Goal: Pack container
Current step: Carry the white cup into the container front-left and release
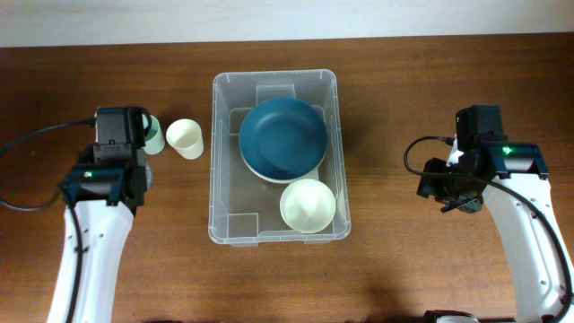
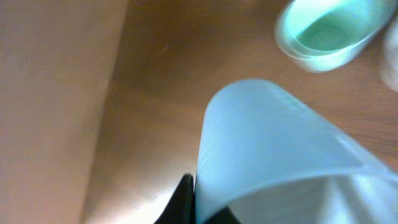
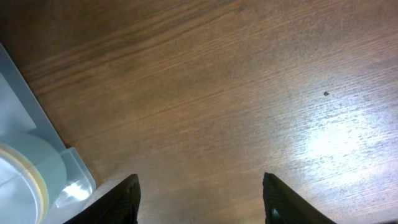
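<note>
On the worktop's (image 1: 404,72) left, the left jaws were clenched on a pale blue cup (image 2: 273,155) by its thin wall; it might slip mid-carry. The container (image 1: 230,193) sat at the centre, and the right jaws hung released well off to its right.

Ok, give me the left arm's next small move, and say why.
Probably a carry right, to the container. The left gripper looks shut on the wall of a pale blue cup, and a green cup stands close beside it on the table. The blue cup is already raised clear of that neighbour, so it can swing toward the container, which shows bare floor on its near left.
</note>
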Tool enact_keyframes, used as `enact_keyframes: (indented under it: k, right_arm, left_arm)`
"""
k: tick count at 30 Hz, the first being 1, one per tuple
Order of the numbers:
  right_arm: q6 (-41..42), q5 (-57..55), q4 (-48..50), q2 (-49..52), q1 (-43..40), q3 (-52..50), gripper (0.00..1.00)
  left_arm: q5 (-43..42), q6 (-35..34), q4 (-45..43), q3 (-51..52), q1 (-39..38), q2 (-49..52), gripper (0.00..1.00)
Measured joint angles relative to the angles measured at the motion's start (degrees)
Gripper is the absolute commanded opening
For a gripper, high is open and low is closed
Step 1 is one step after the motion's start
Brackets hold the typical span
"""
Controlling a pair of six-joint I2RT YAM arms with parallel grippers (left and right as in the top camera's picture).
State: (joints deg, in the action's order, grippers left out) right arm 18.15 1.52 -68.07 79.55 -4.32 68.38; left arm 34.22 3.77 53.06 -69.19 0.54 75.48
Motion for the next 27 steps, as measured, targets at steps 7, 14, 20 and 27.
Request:
enact_keyframes:
  k: [7, 14, 20, 27]
  right_arm:
    - [0.0, 0.0, -0.6, 0.0, 0.0, 0.0, 0.59]
    - [0.0, 0.0, -0.6, 0.0, 0.0, 0.0, 0.59]
    - [0.0, 0.0, -0.7, 0.0, 0.0, 0.0, 0.59]
    - [0.0, 0.0, -0.8, 0.0, 0.0, 0.0, 0.59]
  left_arm:
    - [-20.3, -2.6, 18.3, -15.5, -13.6, -0.6, 0.01]
    - [-34.5, -3.9, 22.9, -17.1, -29.8, 7.3, 0.00]
    - [-36.0, -3.9, 22.3, -16.2, -30.6, 17.2, 0.01]
    - [-33.8, -6.1, 20.3, -11.0, -29.4, 22.9, 0.01]
